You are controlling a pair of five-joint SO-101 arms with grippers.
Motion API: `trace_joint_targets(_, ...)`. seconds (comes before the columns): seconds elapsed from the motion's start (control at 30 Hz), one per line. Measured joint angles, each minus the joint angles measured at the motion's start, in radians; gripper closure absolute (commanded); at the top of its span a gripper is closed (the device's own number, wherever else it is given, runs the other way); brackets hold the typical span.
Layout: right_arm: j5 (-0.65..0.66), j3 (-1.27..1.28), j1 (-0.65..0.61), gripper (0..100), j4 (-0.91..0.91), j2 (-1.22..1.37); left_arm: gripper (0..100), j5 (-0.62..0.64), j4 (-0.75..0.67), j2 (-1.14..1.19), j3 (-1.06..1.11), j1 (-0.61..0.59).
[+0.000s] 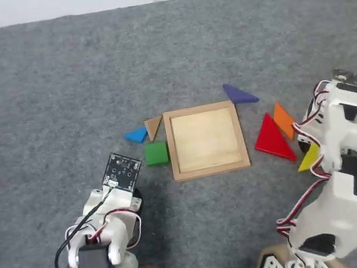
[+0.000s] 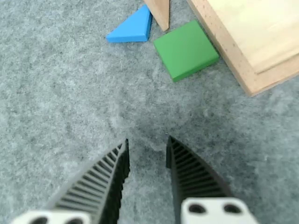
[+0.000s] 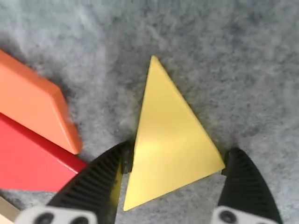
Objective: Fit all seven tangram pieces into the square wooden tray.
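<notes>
The right end effector [image 3: 177, 154] stands open astride the yellow triangle [image 3: 168, 140], which lies flat on the table with its apex pointing away from the end effector. The empty wooden tray [image 1: 211, 168] lies to that end effector's left, beyond the red triangle [image 3: 32, 158]. The left end effector [image 2: 147, 141], open and empty, is well apart from this piece, so the right arm looks better placed.

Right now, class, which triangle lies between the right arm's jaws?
The yellow triangle: it alone lies flat between those jaws. The red triangle lies beside it; the blue triangle lies beyond the tray.
</notes>
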Motion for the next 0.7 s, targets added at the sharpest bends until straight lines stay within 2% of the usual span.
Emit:
trace_joint_targets(0.5, 0.000, 0.003, -0.117, 77.5, 0.018, -0.155, 86, 0.000, 0.000, 0.000, 0.000, 0.000)
trace_joint_targets(0.7, 0.000, 0.003, -0.226, 77.5, 0.018, -0.226, 86, 0.000, 0.000, 0.000, 0.000, 0.000)
